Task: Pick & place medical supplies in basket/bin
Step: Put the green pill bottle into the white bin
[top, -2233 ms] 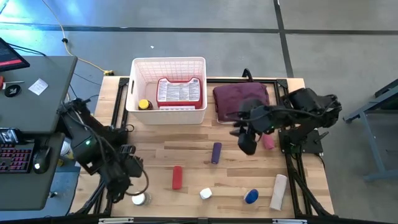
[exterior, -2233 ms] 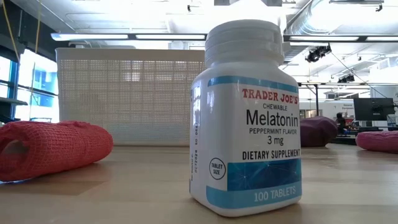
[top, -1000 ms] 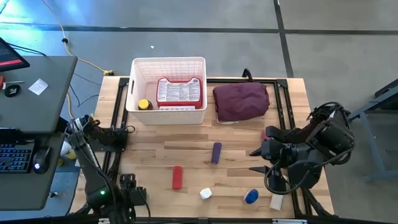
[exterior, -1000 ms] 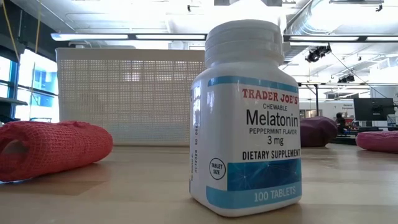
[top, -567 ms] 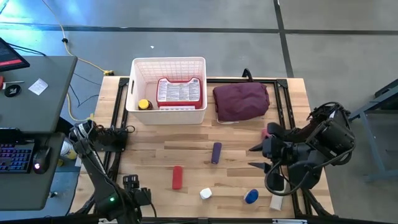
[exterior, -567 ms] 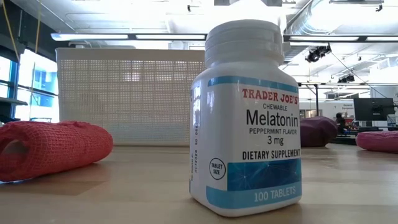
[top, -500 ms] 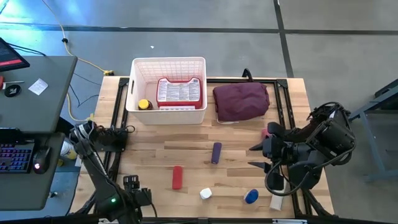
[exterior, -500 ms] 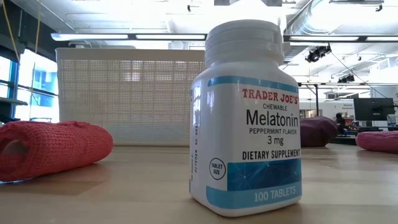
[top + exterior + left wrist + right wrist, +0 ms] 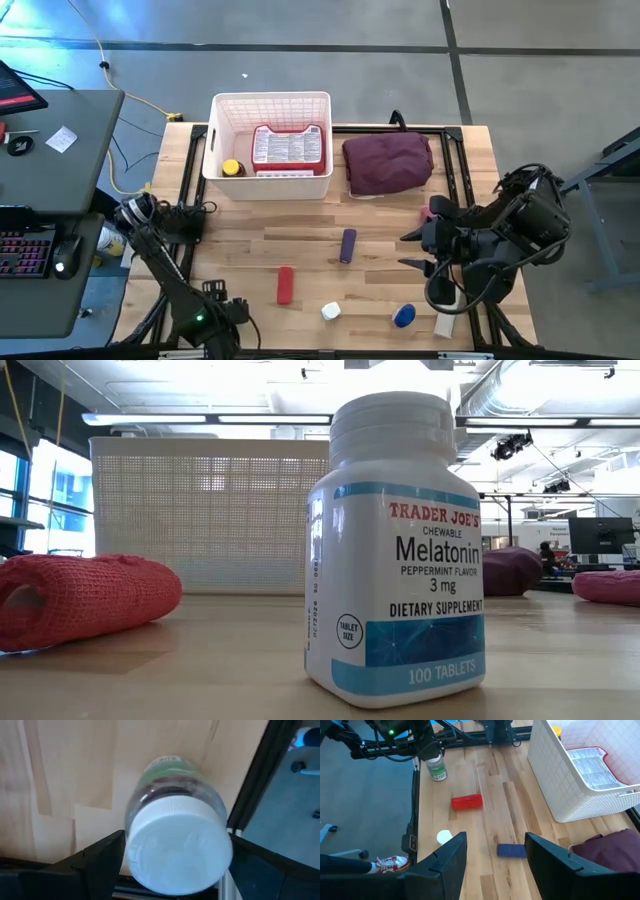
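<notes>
The left gripper [image 9: 218,322] sits low at the desk's [image 9: 250,255] near left corner, its jaws apart on either side of a clear bottle [image 9: 176,847] with a white cap and green label; whether the pads actually touch it cannot be told. The right wrist view shows that same bottle standing upright on the desk beneath the left arm. The right gripper [image 9: 412,252] hovers over the right side of the desk, jaws partly open and empty, pointing toward the middle. The basket [image 9: 270,104] stands at the far edge, left of centre, already holding the red case [image 9: 290,148] and a small yellow-capped bottle [image 9: 232,168]. Just beside it to the right lies the maroon bundle [image 9: 388,163]. On the open desk lie a purple cylinder [image 9: 347,245] near the middle, a red cylinder [image 9: 285,284] nearer the front, a white-capped melatonin bottle [image 9: 395,550] upright near the front edge, a blue item [image 9: 404,316] to its right, a white cylinder [image 9: 445,316] partly hidden under the right arm, and a pink cylinder [image 9: 428,213] just behind the right gripper.
</notes>
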Tool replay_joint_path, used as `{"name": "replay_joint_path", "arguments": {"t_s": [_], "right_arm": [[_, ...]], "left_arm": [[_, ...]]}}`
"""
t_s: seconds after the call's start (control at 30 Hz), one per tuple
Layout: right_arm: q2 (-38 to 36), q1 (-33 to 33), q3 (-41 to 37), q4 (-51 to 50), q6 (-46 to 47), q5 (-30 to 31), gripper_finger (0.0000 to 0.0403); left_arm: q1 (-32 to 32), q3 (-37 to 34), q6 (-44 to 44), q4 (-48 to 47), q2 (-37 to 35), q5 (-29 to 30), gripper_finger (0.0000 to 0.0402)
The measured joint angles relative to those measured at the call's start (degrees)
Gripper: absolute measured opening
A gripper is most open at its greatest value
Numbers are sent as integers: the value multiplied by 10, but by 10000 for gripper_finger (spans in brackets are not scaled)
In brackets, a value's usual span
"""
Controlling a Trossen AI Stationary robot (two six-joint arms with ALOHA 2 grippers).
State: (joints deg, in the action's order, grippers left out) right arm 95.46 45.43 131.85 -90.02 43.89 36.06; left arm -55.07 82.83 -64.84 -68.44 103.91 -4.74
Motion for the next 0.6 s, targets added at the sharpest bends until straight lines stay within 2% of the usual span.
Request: {"name": "replay_joint_path", "arguments": {"t_s": [0.2,0.6], "right_arm": [[0,0,0,0,-2,-5,189],[0,0,0,0,-9,-3,175]], "left_arm": [[10,-5,12,28,0,-5,332],[40,3,52,59,-2,-40,218]]}}
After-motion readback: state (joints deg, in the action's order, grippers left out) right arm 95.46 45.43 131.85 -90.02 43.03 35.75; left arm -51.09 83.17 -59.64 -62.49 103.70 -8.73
